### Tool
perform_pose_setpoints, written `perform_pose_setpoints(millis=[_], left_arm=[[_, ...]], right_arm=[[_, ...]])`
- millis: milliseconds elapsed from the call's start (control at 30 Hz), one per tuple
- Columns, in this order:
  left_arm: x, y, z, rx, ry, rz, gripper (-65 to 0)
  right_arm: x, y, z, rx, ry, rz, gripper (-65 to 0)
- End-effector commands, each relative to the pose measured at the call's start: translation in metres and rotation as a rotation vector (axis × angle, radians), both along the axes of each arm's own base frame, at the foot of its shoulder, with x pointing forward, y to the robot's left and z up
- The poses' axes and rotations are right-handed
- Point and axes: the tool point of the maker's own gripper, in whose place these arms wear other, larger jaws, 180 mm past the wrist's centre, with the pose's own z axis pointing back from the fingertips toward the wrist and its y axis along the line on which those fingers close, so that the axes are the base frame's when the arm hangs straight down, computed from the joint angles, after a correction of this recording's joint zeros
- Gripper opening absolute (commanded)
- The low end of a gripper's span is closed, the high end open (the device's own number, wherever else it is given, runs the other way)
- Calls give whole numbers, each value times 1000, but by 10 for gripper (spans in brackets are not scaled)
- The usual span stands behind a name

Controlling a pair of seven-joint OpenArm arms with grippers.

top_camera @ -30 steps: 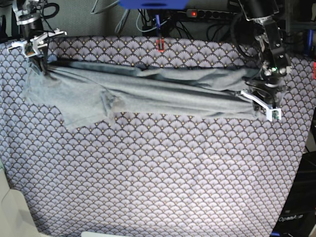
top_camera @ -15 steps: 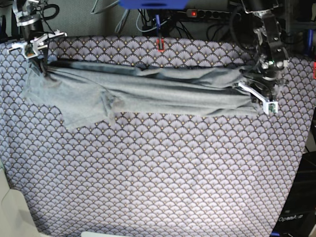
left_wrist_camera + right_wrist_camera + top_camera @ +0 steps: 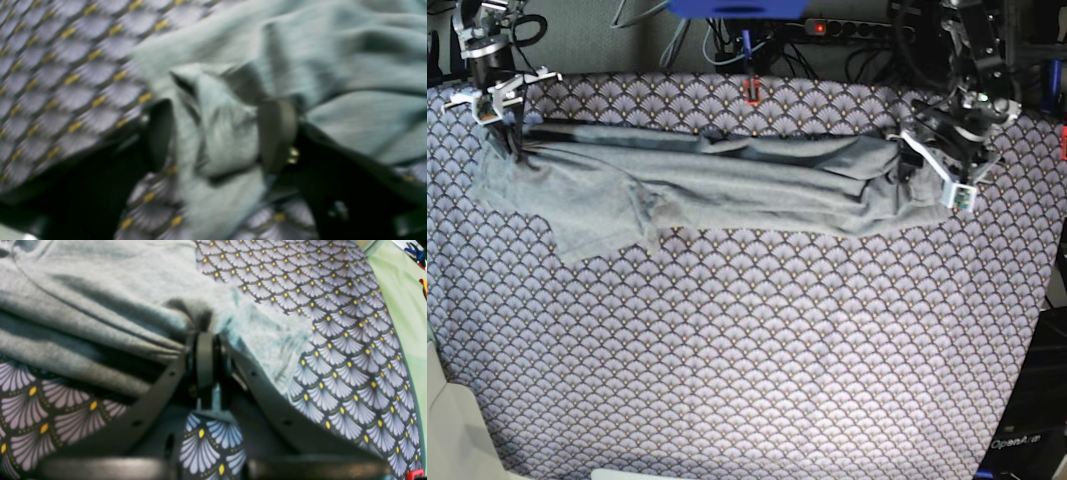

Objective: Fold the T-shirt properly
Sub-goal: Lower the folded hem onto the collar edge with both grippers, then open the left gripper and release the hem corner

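Up top on the table: T-shirt (image 3: 717,185) lies as a long bunched strip across the far half, running roughly 9 to 3 o'clock in the base view.
Shirt shape: plain light grey knit, rumpled folds along its length, one sleeve flap splayed out toward 7 o'clock near the left end of that view.
Table cloth (image 3: 757,360): purple-grey scallop pattern with little yellow dots, covers the whole surface, near half has nothing but pattern showing.
Right gripper (image 3: 205,340): sits at about 10 o'clock in the base view, jaws pinched tight together with a bunch of the grey fabric caught at the tips. Shirt fans out on both sides of the pinch in the wrist view.
Left gripper (image 3: 220,133): over at 2 o'clock in the base view, right at the shirt's other end. Jaws stand apart, dark fingers (image 3: 278,133) on either side of a lump of grey cloth that sits loose between them. Picture's pretty blurry, so can't tell if either pad actually touches the fabric.
Shirt end by left gripper: crumpled, piled up on itself, lying on the cloth.
Behind the table: power strip (image 3: 857,28) with a red light at 12 o'clock, tangle of cables around it.
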Motion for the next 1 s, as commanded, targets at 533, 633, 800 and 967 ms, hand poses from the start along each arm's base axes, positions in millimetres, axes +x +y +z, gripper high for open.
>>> perform_pose_setpoints(millis=[533,633,800,967], left_arm=[[17,38,30,74,-80,19,-147],[18,38,30,76,-81,18,-146],[17,38,29,77,-77,18,-146],[17,38,30,78,-79,18,-146]], right_arm=[[2,-2,12,-2,-52,-18,-650],[2,0,11,2,-53,-20,-650],[1,0,11,4,-50,-21,-650],[-2,-7,12,-7,-48,-40,-650]])
